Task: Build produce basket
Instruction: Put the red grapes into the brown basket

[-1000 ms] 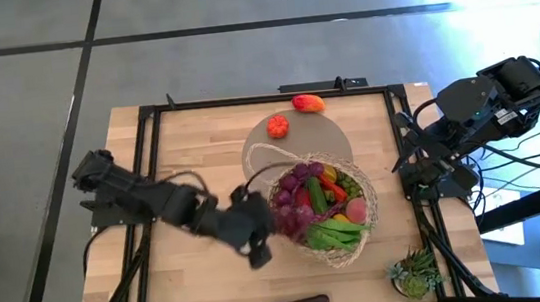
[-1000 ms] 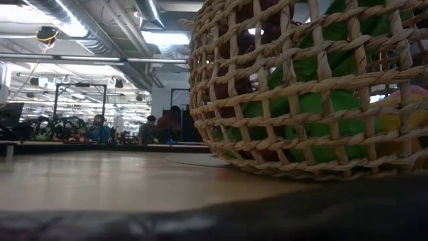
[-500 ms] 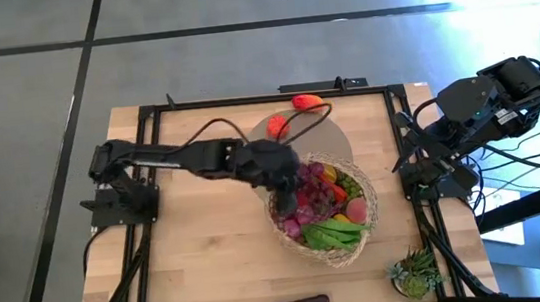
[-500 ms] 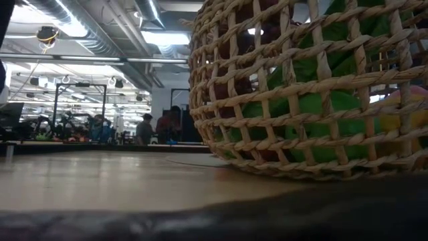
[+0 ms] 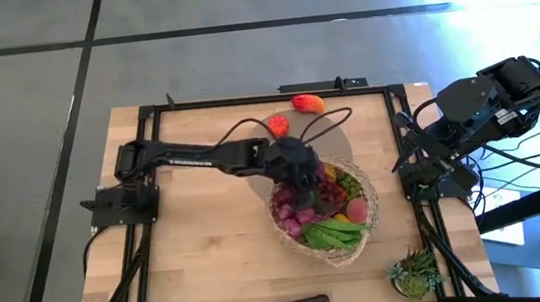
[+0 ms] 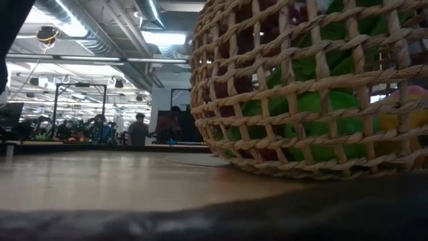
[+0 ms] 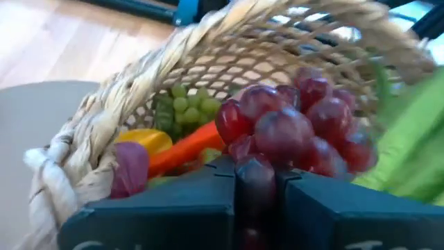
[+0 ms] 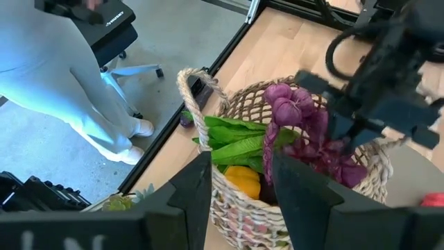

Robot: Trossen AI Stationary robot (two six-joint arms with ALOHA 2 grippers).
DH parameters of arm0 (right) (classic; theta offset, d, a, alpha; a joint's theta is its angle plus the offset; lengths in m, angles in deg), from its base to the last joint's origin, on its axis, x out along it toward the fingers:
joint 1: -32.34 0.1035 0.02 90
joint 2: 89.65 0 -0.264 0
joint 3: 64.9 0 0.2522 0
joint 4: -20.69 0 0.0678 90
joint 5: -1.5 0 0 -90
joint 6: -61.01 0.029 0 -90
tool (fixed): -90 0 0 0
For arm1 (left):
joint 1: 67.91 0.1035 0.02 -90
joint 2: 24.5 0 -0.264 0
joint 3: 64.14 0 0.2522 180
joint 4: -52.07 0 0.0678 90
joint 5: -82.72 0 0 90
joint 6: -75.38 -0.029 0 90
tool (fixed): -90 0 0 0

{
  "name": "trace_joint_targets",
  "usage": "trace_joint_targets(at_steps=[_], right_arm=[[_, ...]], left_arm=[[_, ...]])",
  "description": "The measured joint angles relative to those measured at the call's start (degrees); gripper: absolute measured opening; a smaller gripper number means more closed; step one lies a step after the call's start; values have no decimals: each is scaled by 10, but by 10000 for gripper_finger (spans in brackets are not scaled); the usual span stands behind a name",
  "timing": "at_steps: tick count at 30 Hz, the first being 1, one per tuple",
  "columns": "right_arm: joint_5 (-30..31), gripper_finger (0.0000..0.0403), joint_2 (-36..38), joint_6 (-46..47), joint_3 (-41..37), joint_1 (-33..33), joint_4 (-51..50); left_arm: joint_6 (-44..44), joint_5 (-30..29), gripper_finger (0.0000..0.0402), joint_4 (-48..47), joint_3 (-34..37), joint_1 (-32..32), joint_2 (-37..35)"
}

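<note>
I count one basket (image 5: 346, 249) at centre-right of the table, its long axis running from 11 to 5 o'clock. My left gripper (image 5: 304, 190) sits over its 10 o'clock rim, clenched on the purple grapes (image 7: 295, 128). Two loose pieces lie beyond at 12 o'clock: a tomato (image 5: 276, 125) and a red-and-yellow mango (image 5: 307, 103). My right gripper (image 8: 239, 177) waits part-open at 3 o'clock.

White lettering on the gripper fingers and the left arm.
</note>
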State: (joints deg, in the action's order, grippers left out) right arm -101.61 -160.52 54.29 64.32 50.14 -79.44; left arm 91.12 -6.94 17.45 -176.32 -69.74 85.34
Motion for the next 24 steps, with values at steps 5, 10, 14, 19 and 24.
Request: trace_joint_targets(at_steps=[5, 10, 14, 19, 24], right_arm=[[0, 147, 0, 0, 0, 0, 0], [0, 147, 0, 1, 0, 0, 0], [0, 147, 0, 2, 0, 0, 0], [0, 147, 0, 2, 0, 0, 0], [0, 147, 0, 2, 0, 0, 0]], left_arm=[[5, -8, 11, 8, 0, 8, 21], [6, -9, 42, 10, 0, 8, 25], [6, -12, 70, 10, 0, 8, 25], [19, -22, 108, 9, 0, 8, 25], [33, -55, 131, 9, 0, 8, 25]])
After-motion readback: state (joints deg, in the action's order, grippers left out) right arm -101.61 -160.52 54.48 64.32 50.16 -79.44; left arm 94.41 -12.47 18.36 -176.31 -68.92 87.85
